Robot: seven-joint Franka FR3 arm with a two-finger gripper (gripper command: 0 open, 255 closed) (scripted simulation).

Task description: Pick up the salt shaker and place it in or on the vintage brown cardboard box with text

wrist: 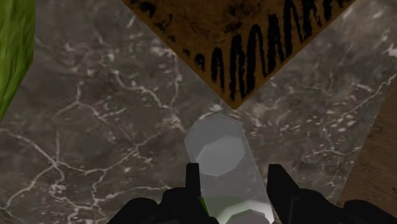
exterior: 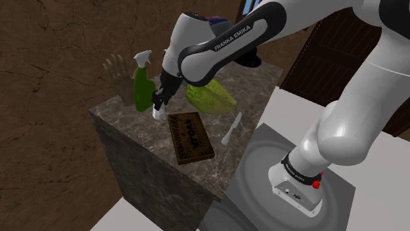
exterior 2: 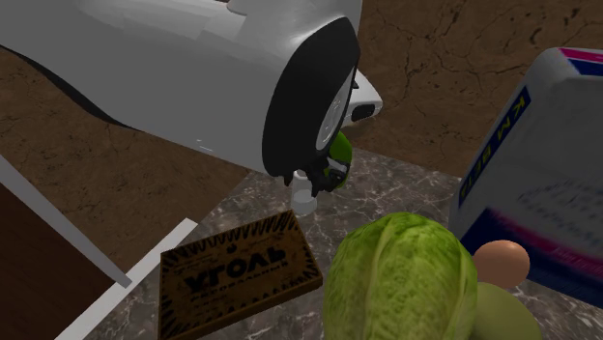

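shaker: salt shaker [wrist: 219, 156] upright, long axis along the fingers, at the box [exterior 2: 237, 275] corner
claw: gripper [wrist: 234, 173] narrow, clasping shaker
wrist view: shaker translucent grey
second exterior view: box lettering readable

You'll find the white salt shaker [exterior 2: 305, 196] below the arm [exterior 2: 193, 68], just past the far corner of the brown lettered box [exterior 2: 237, 275]. A green cabbage [exterior 2: 401, 275] sits nearest on the marbled bench [exterior 2: 406, 188].
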